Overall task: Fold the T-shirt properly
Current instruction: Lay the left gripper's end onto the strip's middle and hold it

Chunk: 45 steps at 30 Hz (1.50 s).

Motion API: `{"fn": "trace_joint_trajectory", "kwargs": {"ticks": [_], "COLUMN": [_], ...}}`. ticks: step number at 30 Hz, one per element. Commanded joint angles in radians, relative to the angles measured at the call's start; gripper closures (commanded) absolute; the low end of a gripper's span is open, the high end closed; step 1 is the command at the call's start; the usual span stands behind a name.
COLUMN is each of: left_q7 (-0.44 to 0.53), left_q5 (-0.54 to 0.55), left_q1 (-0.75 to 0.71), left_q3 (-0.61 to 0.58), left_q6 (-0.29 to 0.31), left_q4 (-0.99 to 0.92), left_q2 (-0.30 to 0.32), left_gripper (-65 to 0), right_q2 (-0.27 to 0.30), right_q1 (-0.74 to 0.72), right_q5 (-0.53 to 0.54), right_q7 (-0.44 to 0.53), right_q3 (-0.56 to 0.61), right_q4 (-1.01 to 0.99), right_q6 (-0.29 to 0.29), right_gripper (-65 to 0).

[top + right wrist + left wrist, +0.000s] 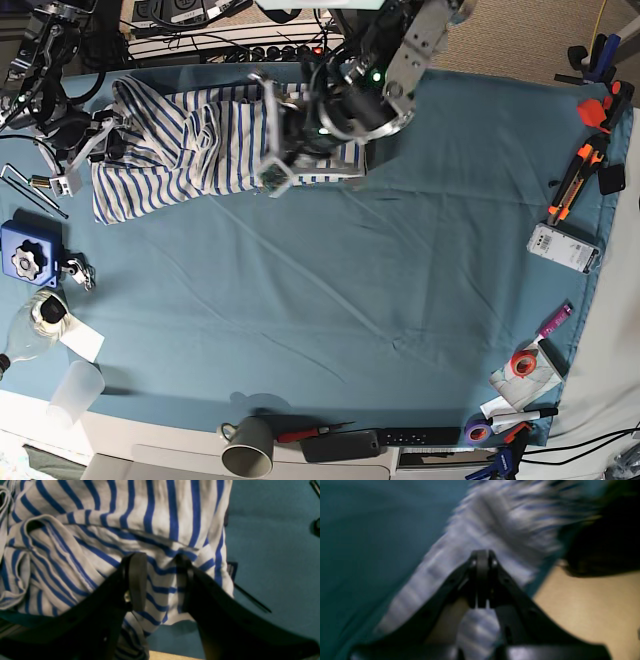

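Early gather: both claws are above the T-shirt [200, 150], and it is nowhere near flat yet.

The striped T-shirt lies bunched toward eleven o'clock on the teal-covered surface [330, 300]. The left claw [482, 580] is shut tight above the shirt's three o'clock edge; striped cloth shows around and beneath its tips, but none of it is gripped. The right claw [160, 580], at the shirt's nine o'clock end, stands partly open, fabric lying well below its fingers, nothing squeezed. Judgement: next comes lowering the right claw to the cloth's nine o'clock edge; toward six o'clock, open cover runs wide. Watch the nine o'clock edge: a blue box [25, 255] and loose metal tools [30, 185] sit close by.
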<state>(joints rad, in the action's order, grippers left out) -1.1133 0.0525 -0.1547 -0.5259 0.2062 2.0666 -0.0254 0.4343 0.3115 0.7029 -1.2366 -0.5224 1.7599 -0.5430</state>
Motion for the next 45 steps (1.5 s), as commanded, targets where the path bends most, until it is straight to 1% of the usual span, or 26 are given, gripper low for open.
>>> {"fn": "trace_joint_trajectory", "kwargs": {"ticks": [1,2,4,10,12,14,16,20,23,25,32,35,36,39,40,42,45], "left_q7": [0.004,-0.011,-0.02,-0.016,-0.016,0.0,0.035,0.077,0.113,0.119,0.119,0.119,0.12,0.119,0.119,0.119,0.119], "left_q5": [-0.023,-0.055,-0.093,-0.129,-0.171,-0.199,-0.198,-0.156,-0.126,-0.127,-0.127,-0.127,-0.126,-0.127,-0.126,-0.126,-0.126], "left_q1": [-0.003,-0.013,-0.037,-0.097,-0.1,-0.097,-0.097,-0.097,-0.098,-0.097,-0.093,-0.092,-0.092,-0.092,-0.092,-0.092,-0.092], "left_q3": [-0.001,-0.001,-0.001,-0.001,-0.001,-0.001,-0.001,-0.001,-0.001,-0.001,-0.001,-0.001,-0.002,-0.002,-0.002,-0.002,-0.002], "left_q6": [-0.017,-0.035,-0.052,-0.054,-0.062,-0.096,-0.121,-0.119,-0.097,-0.098,-0.098,-0.098,-0.098,-0.098,-0.098,-0.098,-0.098], "left_q4": [0.033,0.043,0.058,0.066,0.064,0.064,0.062,-0.001,-0.101,-0.155,-0.177,-0.177,-0.177,-0.177,-0.177,-0.177,-0.177], "left_q2": [0.0,0.011,0.035,0.093,0.095,0.095,0.095,0.095,0.095,0.095,0.094,0.09,0.089,0.089,0.089,0.089,0.089], "left_gripper": [0.0,0.0,0.0,0.0,0.0,0.0,0.0,0.0,0.0,0.0,0.0,0.0,0.0,0.0,0.0,0.0,0.0], "right_q2": [0.023,0.023,0.023,0.023,0.023,0.023,0.023,0.023,0.023,0.023,0.023,0.023,0.023,0.023,0.023,0.022,0.023], "right_q1": [-0.014,-0.018,-0.03,-0.049,-0.048,-0.048,-0.049,-0.049,-0.06,-0.074,-0.115,-0.112,-0.112,-0.105,-0.1,-0.091,-0.093], "right_q5": [0.003,0.003,0.004,0.006,0.011,0.011,0.011,0.016,0.063,0.083,0.085,0.067,0.058,0.039,0.028,0.012,0.011], "right_q7": [0.02,0.02,0.018,0.016,0.016,0.015,0.016,0.016,0.012,0.009,0.01,0.0,-0.007,-0.011,0.001,0.037,0.039], "right_q3": [-0.008,-0.008,-0.008,-0.008,-0.008,-0.008,-0.008,-0.01,-0.017,-0.034,-0.157,-0.223,-0.241,-0.26,-0.259,-0.255,-0.255], "right_q4": [0.013,0.013,0.013,0.013,0.013,0.013,0.013,0.013,0.013,0.013,0.013,0.013,0.013,0.013,0.012,0.011,0.011], "right_q6": [0.001,0.001,0.001,0.002,0.001,0.001,0.002,0.002,0.001,0.001,0.002,0.018,0.017,0.016,0.015,0.015,0.021], "right_gripper": [-20.2,-20.2,-20.2,-20.2,-20.2,-20.2,-20.2,-20.2,-20.2,-20.2,-20.2,-20.3,-21.3,-33.4,-35.5,-35.7,-35.7]}}
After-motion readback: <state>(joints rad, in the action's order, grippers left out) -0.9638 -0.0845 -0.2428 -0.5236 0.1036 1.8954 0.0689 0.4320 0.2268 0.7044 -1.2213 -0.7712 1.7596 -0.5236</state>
